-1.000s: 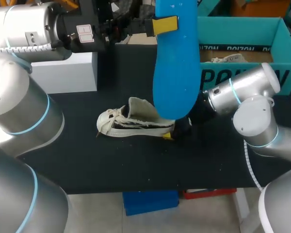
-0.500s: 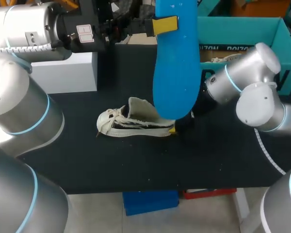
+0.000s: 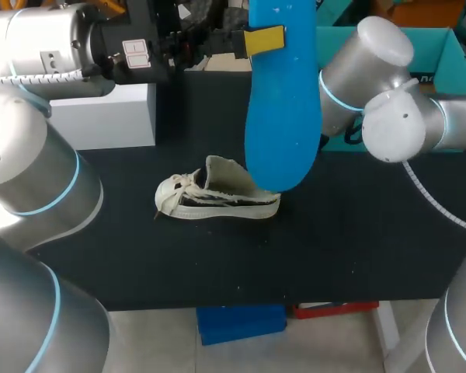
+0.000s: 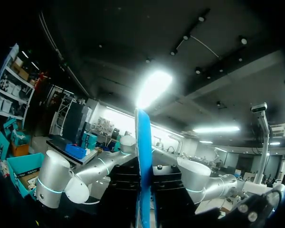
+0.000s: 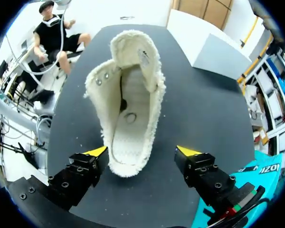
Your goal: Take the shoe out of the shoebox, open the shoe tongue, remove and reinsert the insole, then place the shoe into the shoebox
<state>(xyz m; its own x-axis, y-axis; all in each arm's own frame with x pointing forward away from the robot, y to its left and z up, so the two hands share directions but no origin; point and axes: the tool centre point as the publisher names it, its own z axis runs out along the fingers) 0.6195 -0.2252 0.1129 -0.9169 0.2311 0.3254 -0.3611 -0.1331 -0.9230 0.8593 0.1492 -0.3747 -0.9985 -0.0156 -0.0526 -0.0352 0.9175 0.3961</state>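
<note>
Since a second ago the right arm (image 3: 373,78) has lifted off the black table (image 3: 357,249). Its yellow fingertip was then down against the heel of the shoe (image 3: 217,198); now its pale joints stand high in front of the teal shoebox (image 3: 454,54). The shoe, the insole (image 3: 283,116) and the left arm (image 3: 54,47) have not shifted.

The shoe sits on the table near the middle, nearer the front edge than the boxes. Its long axis runs across the table, with the laced toe toward my left and the heel toward my right. In the right wrist view its fleecy opening faces up at the camera, tongue pulled wide, toe pointing away from the fingers.

The right gripper (image 5: 141,152) hangs above the heel end with its fingers spread wide, one yellow tip on each side of the heel. Neither tip touches the shoe.

Above and behind the shoe, the blue insole hangs upright, long axis vertical. In the head view its lower end covers the heel. The left gripper (image 3: 262,40) clamps its upper end, with one yellow tip flat on the near face. In the left wrist view the insole shows edge-on, straight ahead of that gripper.

Farther back, a white box (image 3: 101,116) stands at my left. The shoebox stands open at the far right.
</note>
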